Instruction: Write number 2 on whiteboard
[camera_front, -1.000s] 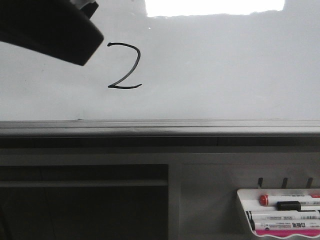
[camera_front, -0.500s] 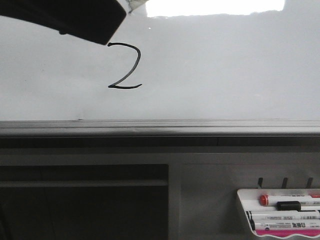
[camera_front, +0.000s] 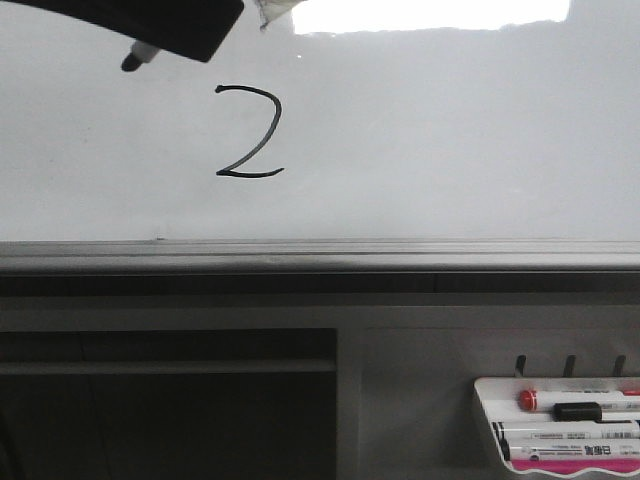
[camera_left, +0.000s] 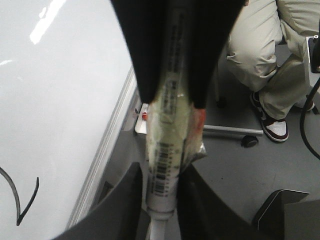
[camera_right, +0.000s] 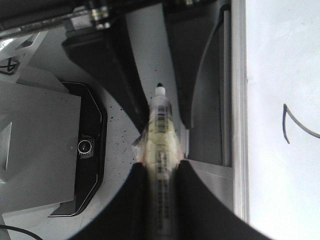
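The whiteboard (camera_front: 450, 130) bears a thin black number 2 (camera_front: 248, 177). One taped marker (camera_right: 160, 120) is held level just off the board. My right gripper (camera_right: 160, 167) is shut on its rear part and is out of the front view. My left gripper (camera_left: 161, 170) faces it, its fingers (camera_right: 120, 80) flanking the marker's nib end with a narrow gap. In the front view the left gripper (camera_front: 235, 15) is the black shape at top left, above and left of the 2. The marker's nib (camera_front: 131, 61) pokes out below it. The right fingers (camera_left: 150, 50) show in the left wrist view.
The board's grey frame edge (camera_front: 320, 255) runs below the 2. A white tray (camera_front: 560, 425) with several markers hangs at lower right. A dark opening (camera_front: 170, 400) lies under the board. A seated person (camera_left: 260, 55) is beyond the board. A grey device (camera_right: 50, 145) lies beside the board.
The black left gripper has moved up and to the right across the board's top left. The marker's nib now shows below it. The 2 is unchanged.
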